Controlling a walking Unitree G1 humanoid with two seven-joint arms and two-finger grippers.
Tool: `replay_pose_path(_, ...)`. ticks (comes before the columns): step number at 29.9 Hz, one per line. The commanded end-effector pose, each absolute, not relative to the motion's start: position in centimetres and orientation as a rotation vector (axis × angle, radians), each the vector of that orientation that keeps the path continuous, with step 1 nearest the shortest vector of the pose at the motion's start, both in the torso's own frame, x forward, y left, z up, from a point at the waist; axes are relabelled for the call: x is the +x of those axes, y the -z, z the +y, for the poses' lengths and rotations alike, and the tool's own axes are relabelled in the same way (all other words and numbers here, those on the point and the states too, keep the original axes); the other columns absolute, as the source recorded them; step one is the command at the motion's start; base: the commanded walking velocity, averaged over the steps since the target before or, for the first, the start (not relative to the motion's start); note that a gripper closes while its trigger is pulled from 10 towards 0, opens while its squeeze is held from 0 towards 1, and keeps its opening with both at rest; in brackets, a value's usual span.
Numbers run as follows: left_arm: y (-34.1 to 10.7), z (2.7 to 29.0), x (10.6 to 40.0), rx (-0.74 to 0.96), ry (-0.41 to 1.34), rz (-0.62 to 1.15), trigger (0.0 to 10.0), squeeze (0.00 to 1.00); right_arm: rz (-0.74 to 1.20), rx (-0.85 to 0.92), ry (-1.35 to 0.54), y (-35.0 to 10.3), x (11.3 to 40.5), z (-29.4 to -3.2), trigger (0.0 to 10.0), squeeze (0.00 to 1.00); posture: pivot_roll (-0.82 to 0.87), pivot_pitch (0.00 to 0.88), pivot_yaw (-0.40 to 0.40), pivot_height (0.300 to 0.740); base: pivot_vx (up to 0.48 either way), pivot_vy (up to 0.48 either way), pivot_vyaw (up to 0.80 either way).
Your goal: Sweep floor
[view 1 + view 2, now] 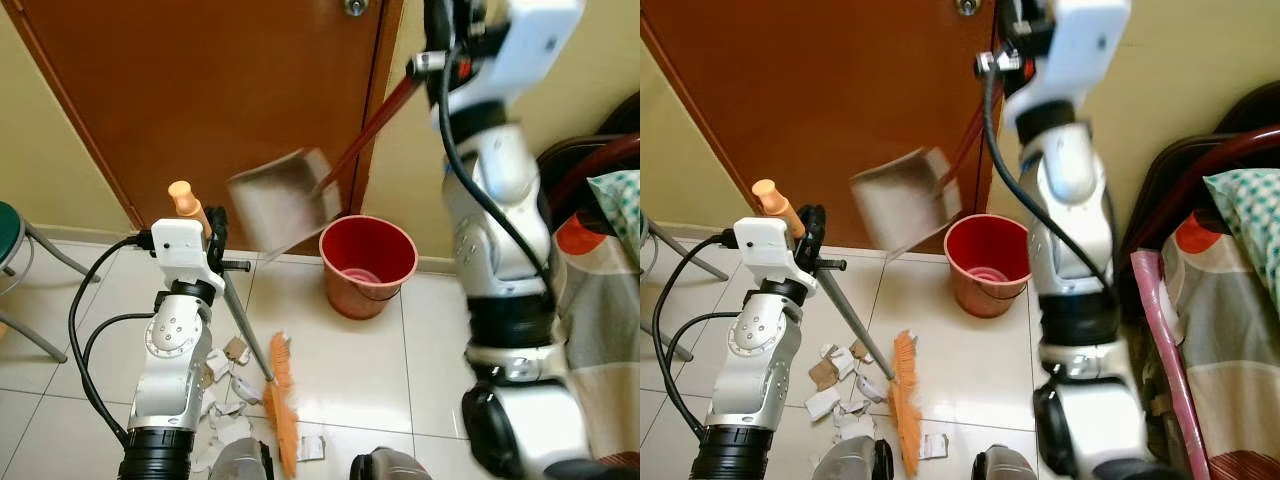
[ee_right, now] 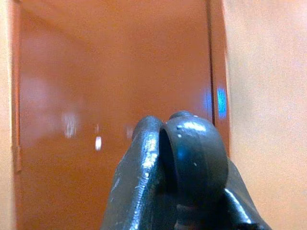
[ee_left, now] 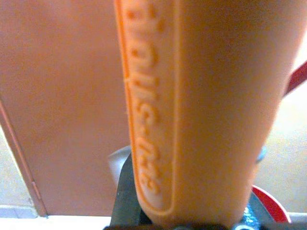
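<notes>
Scraps (image 1: 228,385) of torn paper litter the pale tiled floor (image 1: 340,370) beside the orange broom (image 1: 281,405), whose handle the left gripper (image 1: 212,240) clasps. Farther off, the right gripper (image 1: 432,62) holds the blurred dustpan (image 1: 283,198) aloft above the red bucket (image 1: 367,265), before the brown door (image 1: 200,90).

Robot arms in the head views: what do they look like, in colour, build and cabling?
Both arms are silver, jointed segments with black collars. The left arm carries a white boxy wrist housing and looping black cables; the right arm has a white wrist block and one black cable down its side. Fingers are glossy black.

blurred dustpan (image 1: 283,198); stool (image 1: 12,232) cut off at edge.
</notes>
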State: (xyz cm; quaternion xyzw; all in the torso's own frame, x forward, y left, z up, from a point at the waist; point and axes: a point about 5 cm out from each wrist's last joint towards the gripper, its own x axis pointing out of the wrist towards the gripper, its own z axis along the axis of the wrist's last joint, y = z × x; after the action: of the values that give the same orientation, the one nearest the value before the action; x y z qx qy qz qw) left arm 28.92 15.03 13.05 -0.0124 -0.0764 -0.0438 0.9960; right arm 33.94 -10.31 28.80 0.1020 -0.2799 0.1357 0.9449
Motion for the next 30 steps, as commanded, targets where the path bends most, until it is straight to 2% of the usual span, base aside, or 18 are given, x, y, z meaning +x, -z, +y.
replay_pose_path(1, -13.3, 14.9, 28.7, -0.019, 0.104, -0.172, 10.0, 0.00, -0.486, 0.284, -0.262, -26.9, 34.1, -10.3, 10.0, 0.00, -0.04, 0.003, -0.011, 0.740, 0.000, 0.000, 0.00)
replay_pose_path(4, -13.2, 15.0, 28.5, -0.004, 0.112, -0.165, 10.0, 0.00, -0.377, 0.331, -0.221, -23.8, 34.2, -10.7, 10.0, 0.00, -0.04, 0.006, -0.010, 0.740, 0.000, 0.000, 0.00)
replay_pose_path(11, -12.2, 14.9, 28.3, 0.009, 0.147, -0.113, 10.0, 0.00, -0.238, 0.302, -0.145, -19.1, 33.6, -12.0, 10.0, 0.00, -0.03, 0.011, -0.005, 0.740, 0.000, 0.000, 0.00)
replay_pose_path(15, -12.1, 14.6, 28.2, 0.014, 0.164, -0.110, 10.0, 0.00, -0.210, 0.295, -0.121, -18.1, 33.3, -12.4, 10.0, 0.00, -0.03, 0.018, -0.006, 0.740, 0.000, 0.000, 0.00)
replay_pose_path(20, -11.5, 14.1, 27.7, 0.016, 0.202, -0.079, 10.0, 0.00, -0.087, 0.180, -0.028, -14.3, 32.3, -13.6, 10.0, 0.00, -0.03, 0.030, -0.012, 0.740, 0.000, 0.000, 0.00)
replay_pose_path(22, -11.4, 14.1, 27.5, 0.015, 0.206, -0.075, 10.0, 0.00, -0.071, 0.136, -0.016, -13.7, 31.9, -13.8, 10.0, 0.00, -0.04, 0.055, -0.016, 0.740, 0.000, 0.000, 0.00)
replay_pose_path(30, -11.0, 13.4, 26.8, 0.027, 0.245, -0.051, 10.0, 0.00, 0.004, 0.061, 0.047, -11.0, 30.3, -15.0, 10.0, 0.00, -0.03, 0.042, -0.013, 0.740, 0.000, 0.000, 0.00)
